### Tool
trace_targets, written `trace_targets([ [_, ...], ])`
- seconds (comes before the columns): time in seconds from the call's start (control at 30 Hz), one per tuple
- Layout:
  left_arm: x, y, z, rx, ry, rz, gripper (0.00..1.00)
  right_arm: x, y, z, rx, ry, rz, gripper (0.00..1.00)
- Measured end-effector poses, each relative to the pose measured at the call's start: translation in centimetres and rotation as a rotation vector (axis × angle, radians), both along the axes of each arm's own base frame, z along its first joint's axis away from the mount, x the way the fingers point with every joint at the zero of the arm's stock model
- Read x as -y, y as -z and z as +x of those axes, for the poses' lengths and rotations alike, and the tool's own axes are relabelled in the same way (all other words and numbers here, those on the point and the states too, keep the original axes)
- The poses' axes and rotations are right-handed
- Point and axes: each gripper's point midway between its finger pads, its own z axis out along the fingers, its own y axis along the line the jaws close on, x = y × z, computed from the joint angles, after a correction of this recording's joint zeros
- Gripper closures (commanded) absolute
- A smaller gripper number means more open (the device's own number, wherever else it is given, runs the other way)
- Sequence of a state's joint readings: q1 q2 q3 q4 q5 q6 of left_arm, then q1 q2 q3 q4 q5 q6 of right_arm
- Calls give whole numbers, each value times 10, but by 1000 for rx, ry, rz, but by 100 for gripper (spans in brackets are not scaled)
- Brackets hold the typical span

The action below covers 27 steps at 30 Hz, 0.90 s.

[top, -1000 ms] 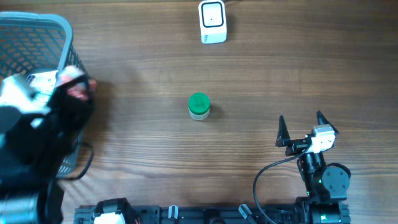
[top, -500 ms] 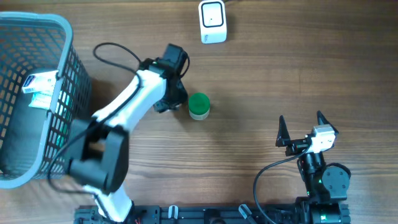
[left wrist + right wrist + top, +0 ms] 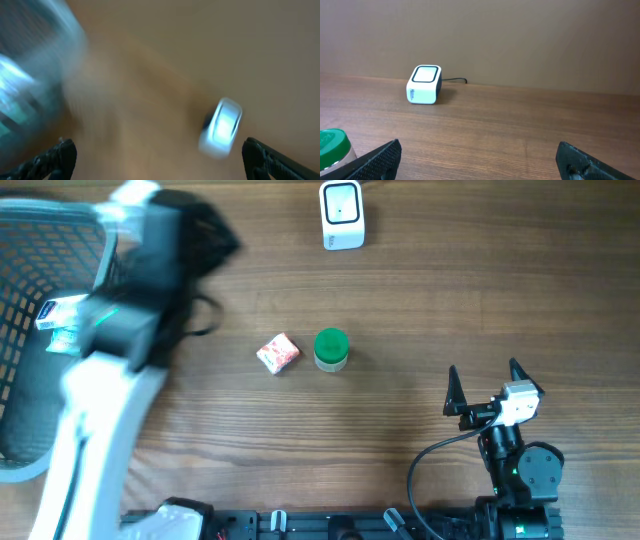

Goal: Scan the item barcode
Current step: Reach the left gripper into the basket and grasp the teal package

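Observation:
A small red-and-white packet [image 3: 277, 353] lies on the wooden table, just left of a green-lidded jar [image 3: 331, 348]. The white barcode scanner [image 3: 342, 215] stands at the far edge; it shows as a blurred white shape [image 3: 221, 125] in the left wrist view and sharply [image 3: 424, 84] in the right wrist view. My left gripper [image 3: 160, 152] is open and empty. Its arm [image 3: 150, 270] is a blur over the upper left, beside the basket. My right gripper [image 3: 483, 370] rests open and empty at the lower right, well clear of the jar [image 3: 332, 145].
A grey mesh basket [image 3: 50, 210] fills the left edge and holds a white box [image 3: 60, 315] among other things. The scanner's cable runs off the far edge. The right arm's base [image 3: 520, 470] sits at the near edge.
The left gripper opened and left the red-and-white packet beside the jar, which shifted slightly right. The left arm swung back toward the basket. The right arm has not moved.

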<state>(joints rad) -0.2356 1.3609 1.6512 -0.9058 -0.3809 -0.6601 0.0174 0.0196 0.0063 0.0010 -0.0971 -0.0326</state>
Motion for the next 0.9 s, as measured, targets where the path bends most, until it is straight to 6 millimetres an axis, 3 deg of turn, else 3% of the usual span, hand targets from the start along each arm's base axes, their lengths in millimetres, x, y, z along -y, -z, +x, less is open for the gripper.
trace_targets([
  [0.03, -38, -34, -13, 101, -99, 16, 0, 0, 0, 0, 0, 0, 0, 0],
  [0.1, -108, -59, -40, 170, -302, 55, 0, 0, 0, 0, 0, 0, 0, 0],
  [0.13, -137, -59, -51, 165, -392, 73, 0, 0, 0, 0, 0, 0, 0, 0],
  [0.2, -200, -37, -72, 71, -561, 72, 0, 0, 0, 0, 0, 0, 0, 0],
  [0.27, -245, 4, -80, -61, -659, 23, 0, 0, 0, 0, 0, 0, 0, 0],
  [0.37, -298, 84, -90, -283, -743, -121, 0, 0, 0, 0, 0, 0, 0, 0],
  [0.47, -313, 149, -76, -436, -733, -211, 0, 0, 0, 0, 0, 0, 0, 0],
  [0.53, -312, 197, -60, -541, -697, -260, 0, 0, 0, 0, 0, 0, 0, 0],
  [0.67, -298, 260, -30, -658, -589, -287, 0, 0, 0, 0, 0, 0, 0, 0],
  [0.77, -283, 293, -12, -711, -526, -291, 0, 0, 0, 0, 0, 0, 0, 0],
  [0.9, -275, 312, -3, -739, -497, -286, 0, 0, 0, 0, 0, 0, 0, 0],
])
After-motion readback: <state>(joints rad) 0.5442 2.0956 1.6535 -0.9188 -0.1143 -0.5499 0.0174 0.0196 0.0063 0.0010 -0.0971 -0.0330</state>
